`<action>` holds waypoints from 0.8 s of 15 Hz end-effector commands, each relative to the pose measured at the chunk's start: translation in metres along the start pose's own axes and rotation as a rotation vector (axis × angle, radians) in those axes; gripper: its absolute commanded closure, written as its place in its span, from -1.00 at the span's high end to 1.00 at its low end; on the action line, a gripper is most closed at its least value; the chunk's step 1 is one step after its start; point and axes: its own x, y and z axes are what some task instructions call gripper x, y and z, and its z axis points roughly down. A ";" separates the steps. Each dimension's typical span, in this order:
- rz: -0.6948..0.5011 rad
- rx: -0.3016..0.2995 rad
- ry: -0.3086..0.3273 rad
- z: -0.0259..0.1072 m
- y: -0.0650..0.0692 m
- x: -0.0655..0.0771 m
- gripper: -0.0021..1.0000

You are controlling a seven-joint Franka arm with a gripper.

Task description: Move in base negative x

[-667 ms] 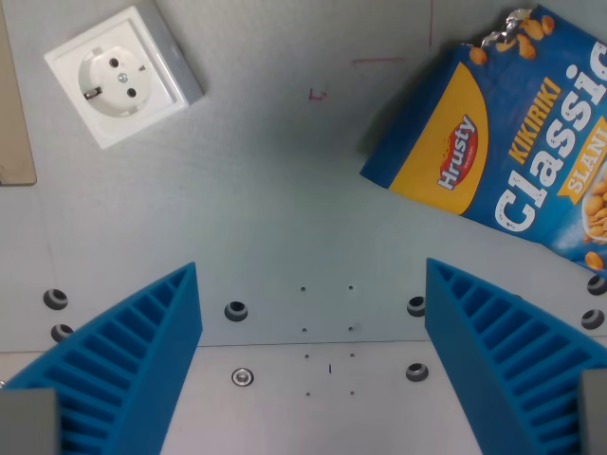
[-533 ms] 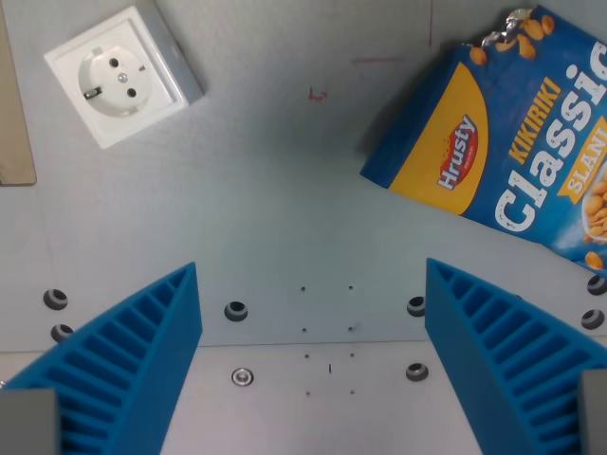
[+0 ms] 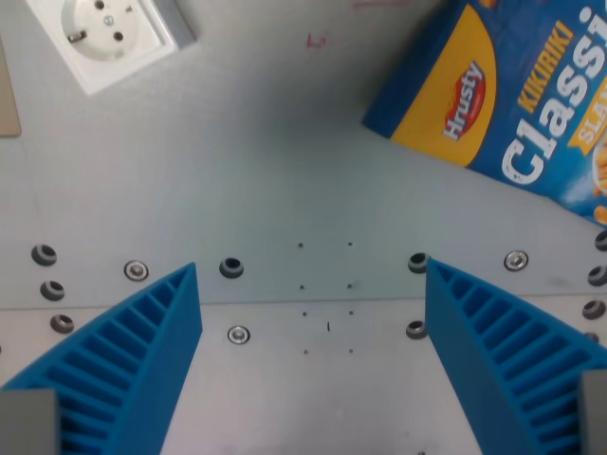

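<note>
Blue ribbed fingers (image 3: 123,365) spread wide, nothing between them, gripper (image 3: 313,370) empty, which fits a pure translation task with no grasp needed. Below sits bare grey metal counter (image 3: 285,171) with screw holes (image 3: 231,267) along a panel seam. White wall socket (image 3: 104,33) lies flat at the wrist view's top left, partly cropped; Hrusty Classic peanut bag (image 3: 512,104) lies flat top right. Both are well clear of the fingers, so nothing blocks the motion.

pincer (image 3: 313,365) points down, blue ribbed fingers (image 3: 123,370) spread wide, holding nothing.
</note>
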 end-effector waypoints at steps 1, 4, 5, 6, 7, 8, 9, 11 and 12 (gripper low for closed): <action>0.001 0.000 0.057 -0.003 -0.001 -0.029 1.00; 0.001 0.000 0.057 0.000 -0.002 -0.044 1.00; 0.001 0.000 0.057 0.001 -0.002 -0.049 1.00; 0.001 0.000 0.057 0.002 -0.002 -0.054 1.00; 0.001 0.000 0.057 0.003 -0.002 -0.059 1.00; 0.001 0.000 0.057 0.004 -0.002 -0.064 1.00; 0.001 0.000 0.057 0.005 -0.002 -0.069 1.00; 0.001 0.000 0.057 0.007 -0.003 -0.079 1.00; 0.001 0.000 0.057 0.008 -0.003 -0.083 1.00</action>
